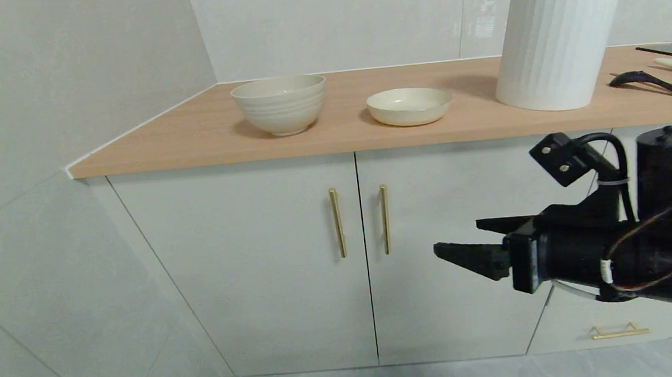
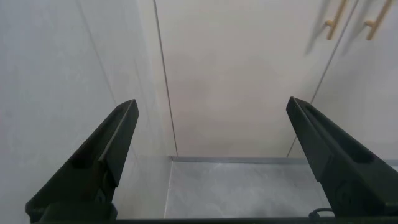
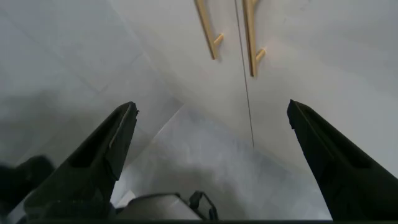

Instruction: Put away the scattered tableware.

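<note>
Wooden countertop [image 1: 188, 134] carries 2 cream bowls, apart: a deep bowl [image 1: 280, 104] nearer the left corner, a shallow bowl [image 1: 409, 106] beside it. Below, the right gripper [image 1: 457, 236] hangs with fingers spread before the cabinet doors [image 1: 246, 267]; the left gripper [image 2: 211, 104], also spread, faces the cabinet's foot.

1. Bright, soft, even light fills the head view; the pale walls [image 1: 64, 84] and cabinet doors [image 1: 246, 267] carry no harsh glare.
2. The bowl [image 1: 280, 105], dish [image 1: 409, 106] and ribbed white cylinder [image 1: 557, 33] throw faint, soft-edged shadows leftward on the worktop [image 1: 188, 134].
3. A weak sheen streaks the wall tile [image 1: 481, 9] behind the cylinder.
4. Wide-angle distortion tilts the cylinder and slants lines near the edges.
5. In the left wrist view the gold handles [image 2: 336, 22] look smeared, and the left gripper [image 2: 211, 106] is a dark, soft silhouette.
</note>
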`<state>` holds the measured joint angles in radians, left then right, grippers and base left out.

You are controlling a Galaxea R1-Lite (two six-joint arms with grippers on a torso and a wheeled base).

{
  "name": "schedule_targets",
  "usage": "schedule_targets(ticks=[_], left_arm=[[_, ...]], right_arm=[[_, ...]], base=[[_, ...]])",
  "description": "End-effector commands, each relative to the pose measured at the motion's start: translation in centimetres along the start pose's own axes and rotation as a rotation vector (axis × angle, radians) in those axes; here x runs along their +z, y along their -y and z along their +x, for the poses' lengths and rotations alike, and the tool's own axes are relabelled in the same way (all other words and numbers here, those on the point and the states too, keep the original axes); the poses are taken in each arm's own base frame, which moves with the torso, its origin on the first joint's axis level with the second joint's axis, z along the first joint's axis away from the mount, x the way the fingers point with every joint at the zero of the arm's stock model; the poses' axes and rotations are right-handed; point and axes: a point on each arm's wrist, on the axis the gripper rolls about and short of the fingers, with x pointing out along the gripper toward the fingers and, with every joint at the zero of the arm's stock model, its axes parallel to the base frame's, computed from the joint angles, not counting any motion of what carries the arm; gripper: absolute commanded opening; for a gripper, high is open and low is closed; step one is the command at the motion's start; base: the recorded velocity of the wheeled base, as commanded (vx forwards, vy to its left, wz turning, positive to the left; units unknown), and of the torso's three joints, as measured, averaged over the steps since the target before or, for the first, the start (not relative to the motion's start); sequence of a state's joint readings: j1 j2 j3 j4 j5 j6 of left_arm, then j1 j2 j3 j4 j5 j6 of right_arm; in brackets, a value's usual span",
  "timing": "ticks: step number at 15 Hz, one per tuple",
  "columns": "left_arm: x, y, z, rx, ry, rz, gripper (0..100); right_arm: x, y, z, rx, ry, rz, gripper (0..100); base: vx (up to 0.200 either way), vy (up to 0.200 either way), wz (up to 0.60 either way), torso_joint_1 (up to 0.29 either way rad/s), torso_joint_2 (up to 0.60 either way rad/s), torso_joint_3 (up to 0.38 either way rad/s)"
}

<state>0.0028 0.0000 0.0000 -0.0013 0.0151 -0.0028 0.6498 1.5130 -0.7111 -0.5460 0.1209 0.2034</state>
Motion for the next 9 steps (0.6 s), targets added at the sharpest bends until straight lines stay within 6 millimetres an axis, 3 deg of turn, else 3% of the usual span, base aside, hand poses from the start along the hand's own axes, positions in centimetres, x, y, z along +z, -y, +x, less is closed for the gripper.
schedule_targets(ticks=[1, 4, 9], left_arm=[[0.0, 0.0, 0.0, 0.001, 0.0, 0.0, 100], [0.0, 0.0, 0.0, 0.001, 0.0, 0.0, 100], [0.0, 0.0, 0.0, 0.001, 0.0, 0.0, 100]], right_arm=[[-2.8, 0.5, 4.7, -0.007, -0.076, 0.012, 100], [-2.6, 0.7, 7.6, 0.0, -0.021, 0.026, 100], [-1.5, 0.7, 10.0, 0.009, 0.02, 0.13, 100]], base=[[0.0, 0.0, 0.0, 0.0, 0.0, 0.0], [0.0, 0.0, 0.0, 0.0, 0.0, 0.0], [0.0, 0.0, 0.0, 0.0, 0.0, 0.0]])
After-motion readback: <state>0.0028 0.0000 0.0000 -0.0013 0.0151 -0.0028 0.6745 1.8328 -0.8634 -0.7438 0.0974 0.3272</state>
